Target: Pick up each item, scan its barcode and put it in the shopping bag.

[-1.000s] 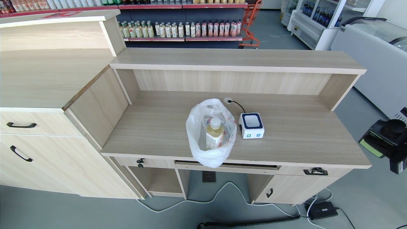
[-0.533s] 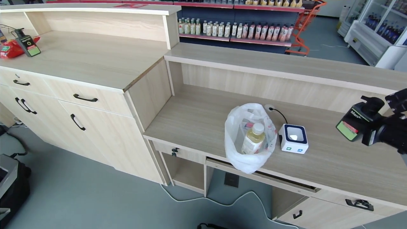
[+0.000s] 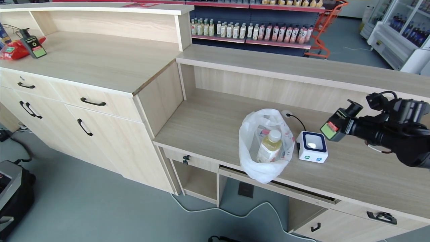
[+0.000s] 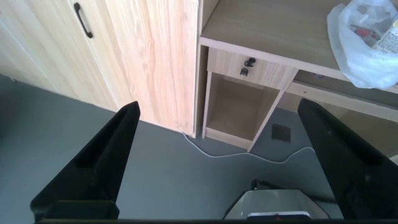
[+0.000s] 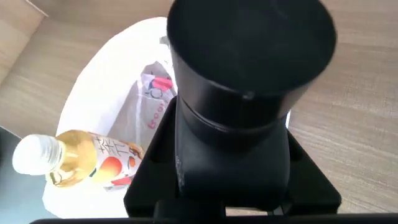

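My right gripper [image 3: 350, 127] is shut on a black bottle [image 3: 338, 123] with a green label, held in the air just right of and above the white barcode scanner [image 3: 311, 147]. In the right wrist view the black bottle [image 5: 249, 93] hangs over the desk beside the bag. The white shopping bag [image 3: 250, 148] stands open at the desk's front edge, left of the scanner, with a yellow tea bottle [image 3: 269, 146] upright inside; the tea bottle [image 5: 74, 163] lies next to a packet there. My left gripper [image 4: 219, 112] is open, high over the floor.
A second black bottle [image 3: 33, 43] and a red packet [image 3: 12, 51] sit on the higher counter [image 3: 100, 64] far left. The scanner's cable [image 3: 295, 118] runs to the desk's back. A raised shelf [image 3: 268, 65] overhangs the desk's rear. Cabinet doors [image 4: 149, 56] stand close to my left gripper.
The head camera swung left a second ago. Over the last half second my right gripper carried the black bottle leftward, closer to the scanner. Bag and scanner stayed put.
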Robot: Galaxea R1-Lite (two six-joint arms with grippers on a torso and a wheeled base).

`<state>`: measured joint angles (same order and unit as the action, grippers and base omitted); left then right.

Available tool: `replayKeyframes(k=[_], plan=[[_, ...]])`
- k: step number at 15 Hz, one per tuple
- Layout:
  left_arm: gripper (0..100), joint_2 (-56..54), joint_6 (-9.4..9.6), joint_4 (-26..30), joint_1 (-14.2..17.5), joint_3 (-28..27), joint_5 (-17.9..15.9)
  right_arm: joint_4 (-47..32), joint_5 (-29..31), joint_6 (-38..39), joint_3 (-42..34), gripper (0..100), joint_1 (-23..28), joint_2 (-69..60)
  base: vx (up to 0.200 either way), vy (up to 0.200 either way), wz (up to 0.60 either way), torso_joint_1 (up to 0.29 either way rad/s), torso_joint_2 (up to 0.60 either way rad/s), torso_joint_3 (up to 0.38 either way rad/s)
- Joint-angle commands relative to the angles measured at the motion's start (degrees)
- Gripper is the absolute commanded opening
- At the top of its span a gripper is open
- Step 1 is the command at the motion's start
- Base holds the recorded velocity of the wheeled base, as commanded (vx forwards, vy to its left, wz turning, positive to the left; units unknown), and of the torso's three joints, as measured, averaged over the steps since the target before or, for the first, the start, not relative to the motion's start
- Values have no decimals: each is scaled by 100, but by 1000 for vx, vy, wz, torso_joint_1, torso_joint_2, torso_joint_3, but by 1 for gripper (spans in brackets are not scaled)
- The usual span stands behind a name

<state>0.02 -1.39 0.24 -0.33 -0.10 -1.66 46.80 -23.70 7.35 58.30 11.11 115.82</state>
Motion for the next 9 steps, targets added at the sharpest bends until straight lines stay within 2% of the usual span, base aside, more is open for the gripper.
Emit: replayKeyframes(k=[1,9], plan=[[100,-2,-2,2,-2,1,-1,-101,6,30,419,0,-21,687,0,0,0,0,0,0],[100,-2,-2,2,-2,1,-1,-101,23,12,1079,0,-399,1302,0,0,0,0,0,0]])
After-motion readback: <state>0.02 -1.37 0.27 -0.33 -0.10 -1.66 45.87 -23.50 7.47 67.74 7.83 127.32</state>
